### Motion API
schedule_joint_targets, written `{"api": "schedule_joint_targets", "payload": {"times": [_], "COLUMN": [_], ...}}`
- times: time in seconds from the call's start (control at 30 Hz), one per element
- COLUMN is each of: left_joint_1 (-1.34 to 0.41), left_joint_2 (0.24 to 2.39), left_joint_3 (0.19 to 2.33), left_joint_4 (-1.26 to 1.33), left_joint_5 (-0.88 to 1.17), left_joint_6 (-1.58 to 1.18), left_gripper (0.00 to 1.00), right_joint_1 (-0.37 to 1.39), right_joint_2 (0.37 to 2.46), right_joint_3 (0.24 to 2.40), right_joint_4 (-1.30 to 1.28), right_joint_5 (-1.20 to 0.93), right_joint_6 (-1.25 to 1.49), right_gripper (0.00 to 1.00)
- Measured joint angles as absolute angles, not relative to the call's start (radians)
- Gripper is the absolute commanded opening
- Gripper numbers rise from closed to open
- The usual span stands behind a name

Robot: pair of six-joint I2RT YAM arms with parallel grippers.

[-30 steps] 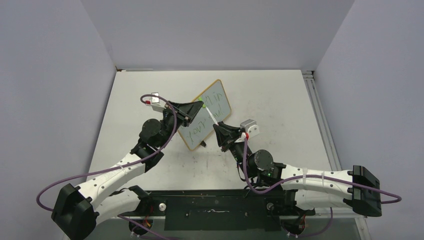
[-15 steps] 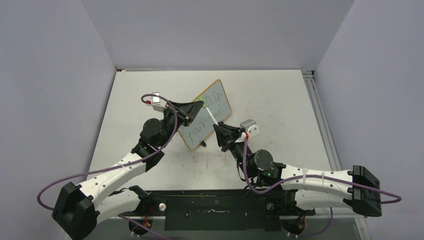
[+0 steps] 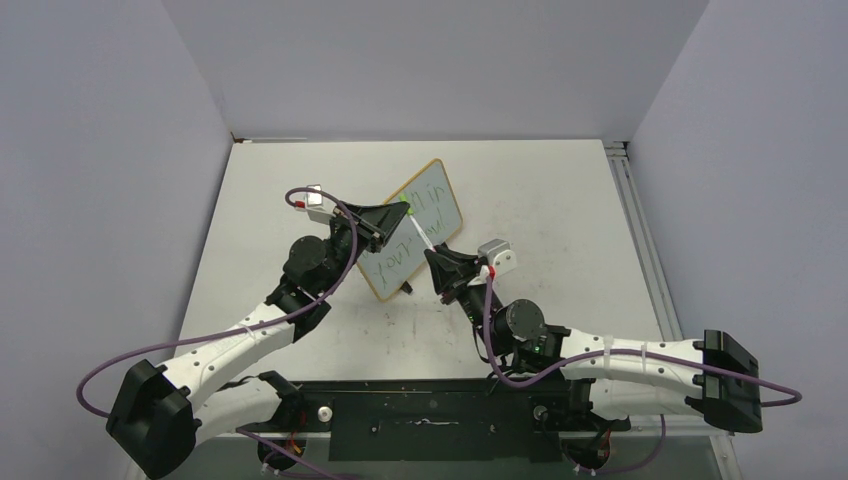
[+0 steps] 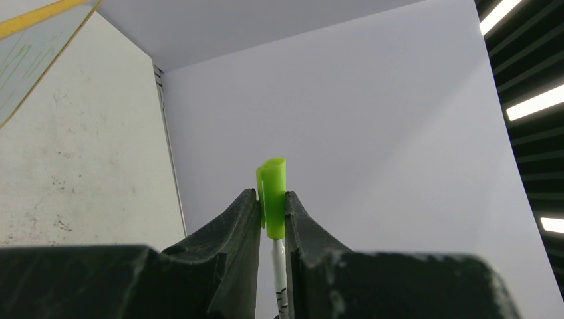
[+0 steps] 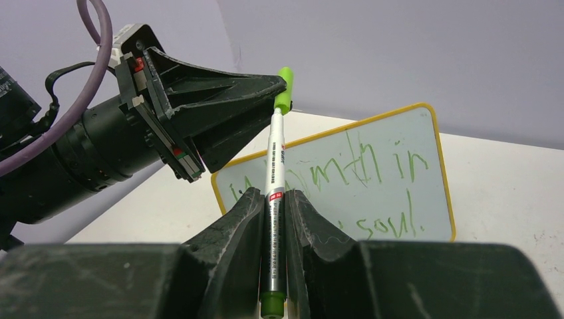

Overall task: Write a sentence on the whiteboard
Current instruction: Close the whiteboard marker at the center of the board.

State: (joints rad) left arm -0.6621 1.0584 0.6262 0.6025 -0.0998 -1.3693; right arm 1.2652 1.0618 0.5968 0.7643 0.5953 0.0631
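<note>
— What do your two grippers hold at this moment?

— Your right gripper [image 5: 274,196] is clamped on the barrel of the thin white-and-grey marker pen [image 5: 275,159], low on its body. Higher up, your left gripper [image 4: 273,203] is pressed together on the bright green plastic cap [image 4: 273,189], which sits over the pen's tip.

— And where is the board?

— The small white whiteboard with the yellowish wooden frame [image 5: 444,166] stands tilted on the pale grey table [image 3: 560,190], behind the pen and not touched by it. The green handwritten sentence [image 5: 372,166] fills two lines; I can read "in" and "soul".

— So what is left for you?

— I judge the writing is finished. You only need to seat the cap and put the pen down.
</note>
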Motion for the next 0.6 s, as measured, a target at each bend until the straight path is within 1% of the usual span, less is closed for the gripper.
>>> {"api": "schedule_joint_targets", "payload": {"times": [0.33,0.6], "left_joint_1": [-0.662,-0.665], "left_joint_2": [1.058,1.058], "left_joint_3": [0.626,0.626], "left_joint_4": [0.604,0.607], "left_joint_5": [-0.1,-0.125], "left_joint_6": [-1.377,-1.377], "left_gripper": [0.0,0.0], "right_joint_1": [1.265,1.263], "right_joint_2": [1.074,1.117], "right_joint_3": [0.597,0.614], "right_joint_4": [0.771,0.805], "right_joint_5": [0.599,0.611], "right_joint_6": [0.06,0.002], "right_gripper": [0.05,0.05]}}
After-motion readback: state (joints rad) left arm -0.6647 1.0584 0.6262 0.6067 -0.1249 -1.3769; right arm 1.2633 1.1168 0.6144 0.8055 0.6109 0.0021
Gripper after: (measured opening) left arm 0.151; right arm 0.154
